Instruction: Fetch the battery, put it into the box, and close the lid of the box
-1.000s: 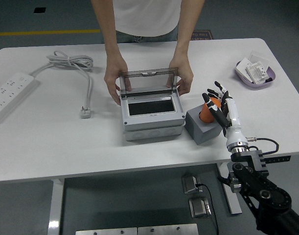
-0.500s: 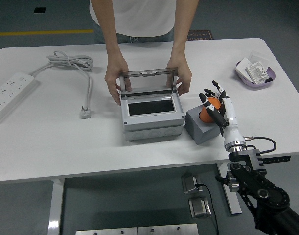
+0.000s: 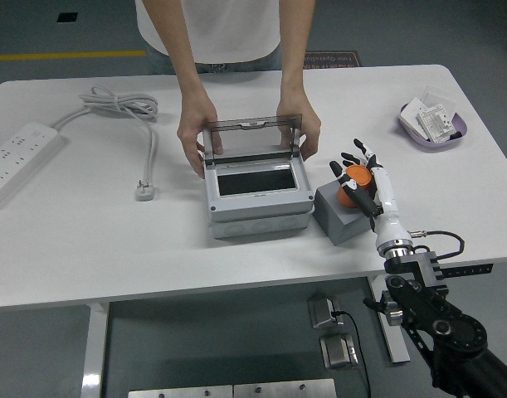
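Orange battery (atop grey block) sits within robot hand.

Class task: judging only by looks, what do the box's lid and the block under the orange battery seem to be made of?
Lid: probably smoky clear plastic; a person's fingers show through it. Block: likely matte grey plastic or foam, plain faces with no gloss; the look leaves it open.

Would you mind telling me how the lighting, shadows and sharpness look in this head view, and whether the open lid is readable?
Head view: even overhead light, with only soft shadows beside the box and the grey block; the white table is bright but not blown out; the tinted lid is see-through, the person's fingers visible behind it; the orange battery and right hand are small but reasonably sharp.
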`<state>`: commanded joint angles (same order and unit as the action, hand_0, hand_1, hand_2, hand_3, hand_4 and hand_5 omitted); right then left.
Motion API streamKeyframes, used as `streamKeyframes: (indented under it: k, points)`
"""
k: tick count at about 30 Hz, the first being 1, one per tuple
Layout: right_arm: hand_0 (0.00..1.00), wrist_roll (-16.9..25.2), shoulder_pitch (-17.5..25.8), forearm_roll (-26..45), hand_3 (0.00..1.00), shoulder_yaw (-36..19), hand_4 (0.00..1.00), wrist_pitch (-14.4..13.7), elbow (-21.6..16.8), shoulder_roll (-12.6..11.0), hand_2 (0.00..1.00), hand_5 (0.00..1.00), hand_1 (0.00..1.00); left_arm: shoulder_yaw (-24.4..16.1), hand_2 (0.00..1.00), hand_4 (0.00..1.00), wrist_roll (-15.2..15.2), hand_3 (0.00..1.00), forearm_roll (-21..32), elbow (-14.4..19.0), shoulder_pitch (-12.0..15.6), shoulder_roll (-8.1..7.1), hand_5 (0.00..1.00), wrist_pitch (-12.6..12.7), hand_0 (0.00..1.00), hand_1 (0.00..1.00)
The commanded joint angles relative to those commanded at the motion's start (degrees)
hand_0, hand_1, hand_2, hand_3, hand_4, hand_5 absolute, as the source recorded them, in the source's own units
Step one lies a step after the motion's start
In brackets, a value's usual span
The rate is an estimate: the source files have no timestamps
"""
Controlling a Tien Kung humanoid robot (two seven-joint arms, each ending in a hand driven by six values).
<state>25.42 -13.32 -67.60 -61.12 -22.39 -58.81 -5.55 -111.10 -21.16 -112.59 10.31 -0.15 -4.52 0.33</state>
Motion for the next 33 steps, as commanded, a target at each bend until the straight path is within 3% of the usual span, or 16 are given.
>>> streamKeyframes:
  k: [2,3,9,10,15,16,33]
  points:
    - [0.856,-0.06,0.07,-0.18,0.933,0.01,0.992,-0.22,-0.01,-0.02,0.804,0.643,0.803,0.02,0.668,0.801,0.01,0.713,-0.02,0.00,0.00,-0.02,0.255,0.01,0.665,0.685]
    - [0.842,-0.08,0.09,-0.26,0.922,0.00,0.855,-0.30,-0.02,-0.03,0.795,0.392,0.802,0.03,0.668,0.800,0.02,0.712,-0.03,0.00,-0.01,-0.03,0.255,0.01,0.665,0.685]
    - [0.842,-0.29,0.21,-0.66,0.922,0.02,0.855,-0.67,-0.07,-0.11,0.795,0.392,0.802,0.06,0.668,0.800,0.08,0.712,-0.12,0.00,-0.04,-0.05,0.255,0.02,0.665,0.685]
    - [0.840,-0.31,0.23,-0.68,0.916,0.04,0.735,-0.69,-0.06,-0.12,0.789,0.195,0.798,0.08,0.668,0.799,0.07,0.712,-0.13,0.00,-0.04,-0.04,0.253,0.02,0.665,0.685]
    - [0.840,-0.29,0.28,-0.71,0.916,0.20,0.735,-0.78,-0.03,-0.09,0.789,0.195,0.798,0.03,0.668,0.799,0.09,0.712,-0.26,0.00,-0.11,-0.03,0.253,0.00,0.665,0.685]
    - [0.832,-0.30,0.27,-0.74,0.874,0.25,0.611,-0.82,-0.03,-0.08,0.765,0.073,0.793,0.02,0.668,0.798,0.11,0.711,-0.28,0.00,-0.13,-0.04,0.247,0.00,0.663,0.685]
    - [0.792,0.03,0.27,0.03,0.822,0.54,0.542,-0.93,-0.13,0.02,0.746,0.023,0.780,0.06,0.667,0.799,0.17,0.711,-0.22,0.00,-0.05,-0.16,0.239,-0.02,0.662,0.685]
